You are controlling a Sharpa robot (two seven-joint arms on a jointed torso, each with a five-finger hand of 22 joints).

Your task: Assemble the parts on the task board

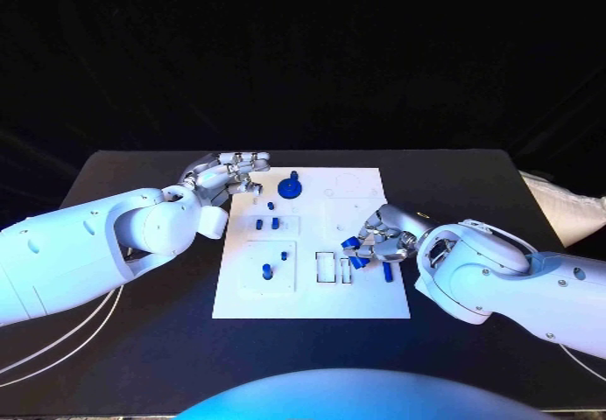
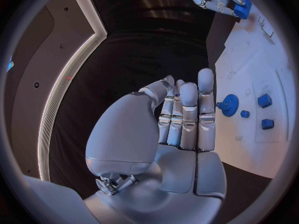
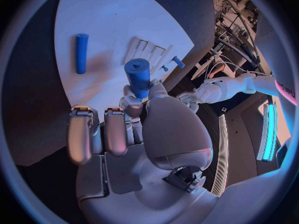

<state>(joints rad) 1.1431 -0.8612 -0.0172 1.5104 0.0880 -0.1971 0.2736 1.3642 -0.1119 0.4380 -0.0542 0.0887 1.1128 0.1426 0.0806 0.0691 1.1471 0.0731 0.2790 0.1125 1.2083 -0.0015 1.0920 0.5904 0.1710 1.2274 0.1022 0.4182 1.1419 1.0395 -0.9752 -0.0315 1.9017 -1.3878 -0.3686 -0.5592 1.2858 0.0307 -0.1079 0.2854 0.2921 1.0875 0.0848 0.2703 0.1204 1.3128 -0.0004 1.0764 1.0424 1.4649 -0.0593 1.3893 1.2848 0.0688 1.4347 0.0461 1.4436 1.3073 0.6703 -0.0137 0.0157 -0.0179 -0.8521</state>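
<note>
The white task board (image 1: 316, 297) lies mid-table. My right hand (image 1: 375, 241) hovers over its right side and pinches a short blue cylinder (image 3: 138, 77) between thumb and a finger, upright above the board. A blue rod (image 1: 388, 271) lies flat on the board just beside that hand, near the rectangular slots (image 1: 326, 267). My left hand (image 1: 228, 179) is at the board's far left corner, fingers straight and holding nothing. A blue gear (image 1: 292, 188) stands close to its fingertips. Small blue pegs (image 1: 266, 224) stand behind a longer blue piece (image 1: 268, 269).
The black table (image 1: 139, 350) surrounds the board, with bare room to the left, right and front. In the left wrist view the gear (image 2: 229, 105) and the blue pegs (image 2: 264, 100) lie to the right of the fingers. Circular recesses (image 1: 348, 182) mark the board's far right.
</note>
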